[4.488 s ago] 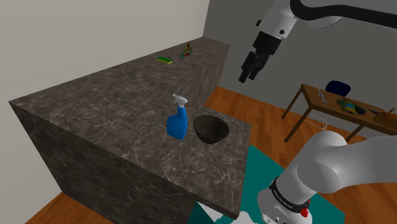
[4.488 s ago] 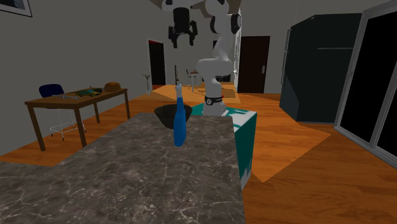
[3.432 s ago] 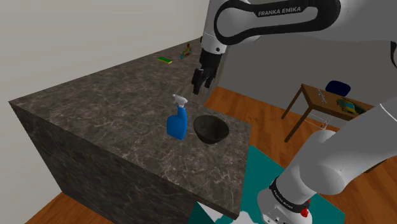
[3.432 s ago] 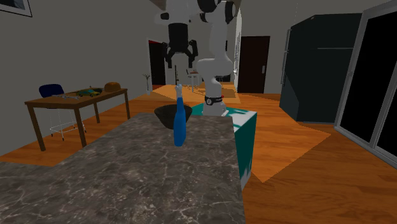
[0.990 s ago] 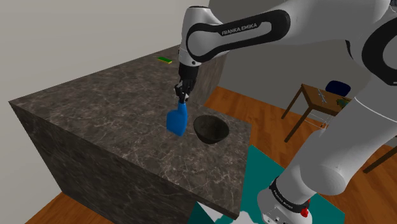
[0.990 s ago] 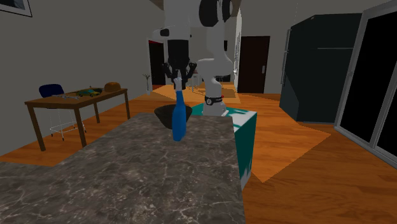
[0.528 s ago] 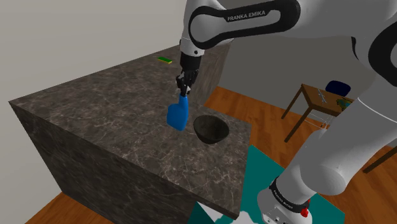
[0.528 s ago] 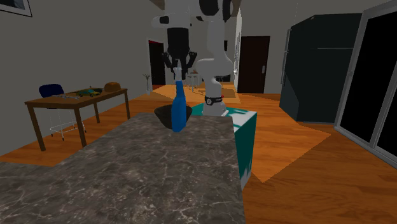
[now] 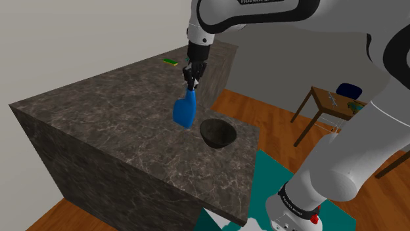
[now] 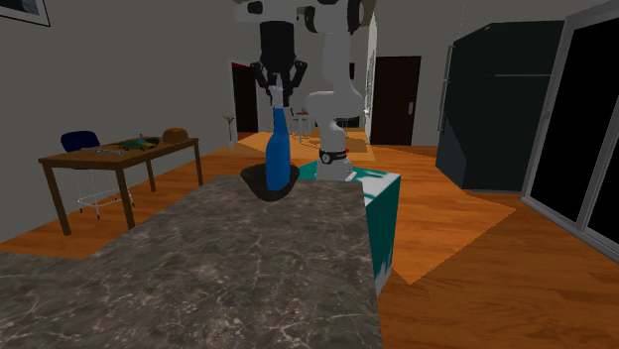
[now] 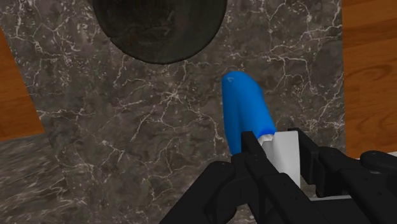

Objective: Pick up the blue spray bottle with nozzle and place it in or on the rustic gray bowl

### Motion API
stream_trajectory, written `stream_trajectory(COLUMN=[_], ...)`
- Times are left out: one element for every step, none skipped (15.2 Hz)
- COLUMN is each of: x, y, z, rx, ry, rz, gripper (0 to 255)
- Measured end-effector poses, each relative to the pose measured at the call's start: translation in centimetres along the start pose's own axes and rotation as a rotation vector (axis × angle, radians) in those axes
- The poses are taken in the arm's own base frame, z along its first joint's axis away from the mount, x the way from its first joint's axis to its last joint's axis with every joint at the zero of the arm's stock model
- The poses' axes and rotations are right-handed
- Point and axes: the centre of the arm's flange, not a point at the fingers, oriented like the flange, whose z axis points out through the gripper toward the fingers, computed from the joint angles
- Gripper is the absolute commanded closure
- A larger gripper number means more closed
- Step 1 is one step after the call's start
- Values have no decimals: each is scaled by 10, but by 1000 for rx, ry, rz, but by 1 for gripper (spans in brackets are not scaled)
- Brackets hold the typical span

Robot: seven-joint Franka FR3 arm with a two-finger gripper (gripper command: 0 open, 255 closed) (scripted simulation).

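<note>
Pincer (image 9: 191,81) clasps blue spray bottle (image 9: 184,111) above countertop (image 9: 112,111), near dark bowl (image 9: 217,133).

My arm (image 9: 358,164) is all fat, rounded, glossy white shells with black bands at the joints, and one band (image 9: 289,5) up top has white lettering that's cut off by the frame. Down low there's a black collar (image 9: 297,201) with tiny white print and a little red button (image 9: 315,218). My gripper (image 9: 191,81) is plain blocky black all over.
</note>
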Motion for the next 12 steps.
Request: stream_trajectory(x=[-1,0,0,0,0,0,-1,0,-1,-1,-1,-1], y=[1,1,1,1,0,1,1,0,1,1,1,1], z=[-6,-12,-17,-23,-27,-32,-38,-43,-48,-54,-60,-63], rx=[0,0,0,0,0,0,0,0,0,0,0,0], ry=[0,0,0,0,0,0,0,0,0,0,0,0], rz=[0,0,0,0,0,0,0,0,0,0,0,0], gripper=[255,255,255,255,255,255,255,255,255,255,255,255])
